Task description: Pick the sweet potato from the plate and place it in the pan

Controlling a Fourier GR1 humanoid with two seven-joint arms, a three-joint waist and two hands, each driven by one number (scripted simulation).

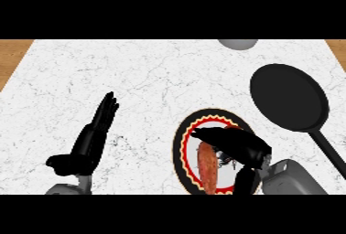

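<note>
An orange sweet potato [208, 167] lies lengthwise on a round plate [181, 148] with a black, red and yellow rim, near the counter's front. My right hand [236, 145] is over the plate, fingers curled across the top of the sweet potato and thumb down beside it; the hand hides the potato's far end and much of the plate. A black pan [289, 96] sits to the right and farther back, its handle [329, 151] running toward the front right. My left hand [94, 132] rests at the left with straight fingers, holding nothing.
A grey rounded object [238, 43] sits at the counter's far edge, cut off by the view. The white marble counter [135, 77] ends in wooden strips [13, 55] at the far left and right.
</note>
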